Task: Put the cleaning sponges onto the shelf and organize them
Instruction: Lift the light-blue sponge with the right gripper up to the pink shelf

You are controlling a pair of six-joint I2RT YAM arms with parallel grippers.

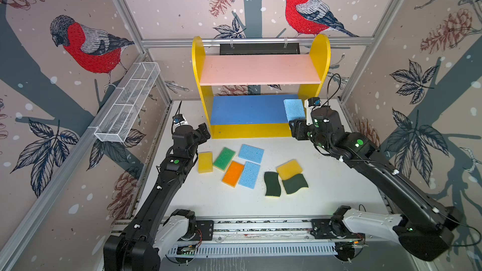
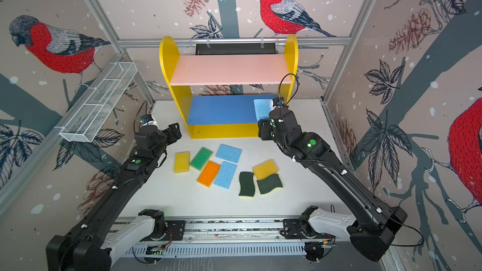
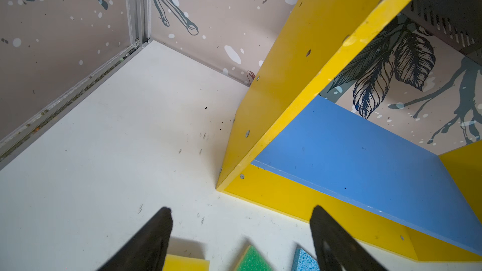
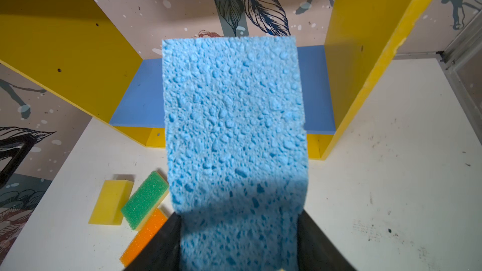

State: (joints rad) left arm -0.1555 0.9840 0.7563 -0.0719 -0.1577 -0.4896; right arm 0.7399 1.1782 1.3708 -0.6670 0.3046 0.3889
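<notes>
I am holding a flat light-blue rectangular sponge (image 4: pixel 234 126) in my right gripper (image 4: pixel 238 243), with the jaws partly apart and pressing on the sponge's two long edges near its close end. In both top views it is reaching over the right end of the blue middle board (image 1: pixel 247 110) of the small yellow-sided shelf (image 1: pixel 319 56), just right of centre; I cannot tell whether it is touching the board. The pink top board (image 1: pixel 258 70) is sitting above it. Below the shelf, eight other sponges are lying on the white table (image 1: pixel 326 204): a yellow block (image 1: pixel 205 162), a green-topped one (image 1: pixel 224 158), an orange-topped one (image 1: pixel 233 173), two light-blue rectangles (image 1: pixel 251 153), then a second yellow block (image 1: pixel 289 169) overlapping two wavy dark-green scourers (image 1: pixel 272 184). My left gripper (image 3: pixel 241 212) is hovering by the shelf's lower left corner, jaws wide and gripping nothing.
</notes>
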